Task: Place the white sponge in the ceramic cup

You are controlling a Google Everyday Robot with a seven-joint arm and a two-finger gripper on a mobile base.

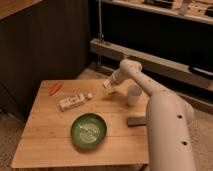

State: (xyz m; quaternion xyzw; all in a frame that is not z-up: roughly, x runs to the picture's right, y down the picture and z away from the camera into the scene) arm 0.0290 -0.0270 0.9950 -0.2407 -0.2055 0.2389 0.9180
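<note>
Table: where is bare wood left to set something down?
Bare: the front-left corner, bordered by the bottle and green plate, and the strip between plate and grey block. Crowded: back right, where the gripper hangs beside the ceramic cup.

No lettering can be read, neither on the label of the long white plastic bottle (pixel 75 101) nor on the gripper (pixel 111 85) poised just beside the small white ceramic cup (pixel 133 94).

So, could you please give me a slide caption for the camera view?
The gripper sits at the white sponge, just left of the ceramic cup on the wooden table.
</note>
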